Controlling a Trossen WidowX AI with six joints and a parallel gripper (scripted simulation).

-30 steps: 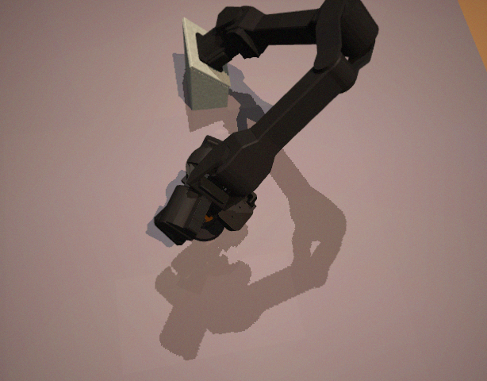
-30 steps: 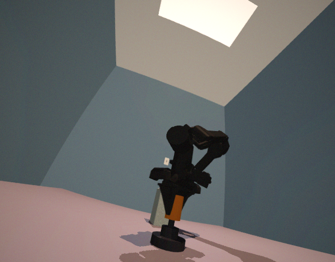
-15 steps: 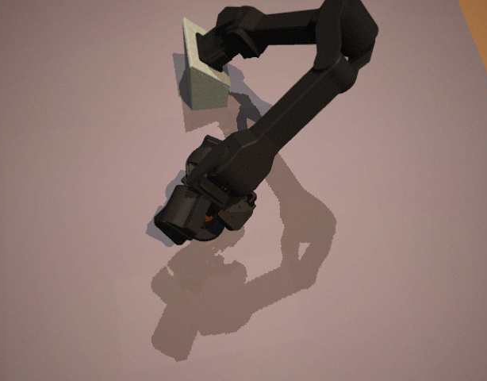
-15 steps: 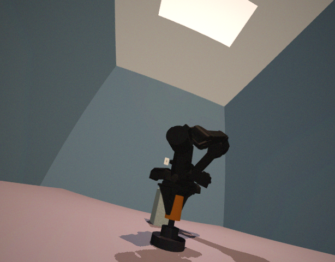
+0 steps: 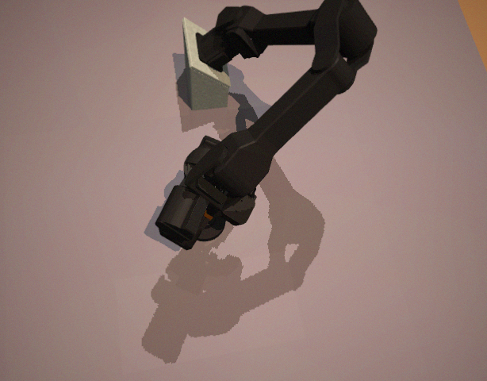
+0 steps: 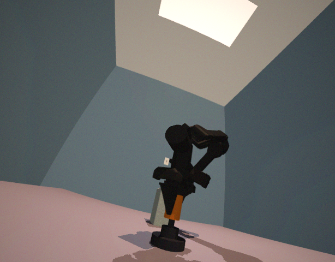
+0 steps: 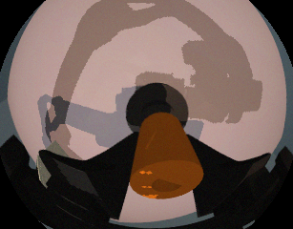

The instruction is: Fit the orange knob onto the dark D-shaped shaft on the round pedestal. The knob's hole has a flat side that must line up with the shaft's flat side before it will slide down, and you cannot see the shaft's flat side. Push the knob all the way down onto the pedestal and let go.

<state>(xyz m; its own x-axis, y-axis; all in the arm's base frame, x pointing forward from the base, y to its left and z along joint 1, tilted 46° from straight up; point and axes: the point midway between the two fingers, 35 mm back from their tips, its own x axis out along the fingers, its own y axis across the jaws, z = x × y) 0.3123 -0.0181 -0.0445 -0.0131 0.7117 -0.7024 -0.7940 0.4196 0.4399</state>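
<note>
The orange knob [image 5: 208, 215] [image 6: 177, 208] [image 7: 167, 148] is held close to upright, leaning slightly in the exterior view. My gripper [image 6: 174, 210] [image 7: 161, 137] points down and is shut on the knob, a finger on each side. The round dark pedestal [image 5: 210, 234] [image 6: 167, 243] [image 7: 136, 111] stands right below. A short length of the dark shaft [image 6: 171, 222] shows between the knob's lower end and the pedestal's raised centre. The knob's bottom meets the shaft's top or surrounds it; which is hidden. The flat sides of hole and shaft cannot be seen.
A grey-green wedge-shaped block [image 5: 208, 92] [image 6: 156, 214] [image 7: 51, 164] stands behind the pedestal at the arm's base. The arm [image 5: 297, 110] reaches over from there. Arm shadows lie on the pink surface around the pedestal.
</note>
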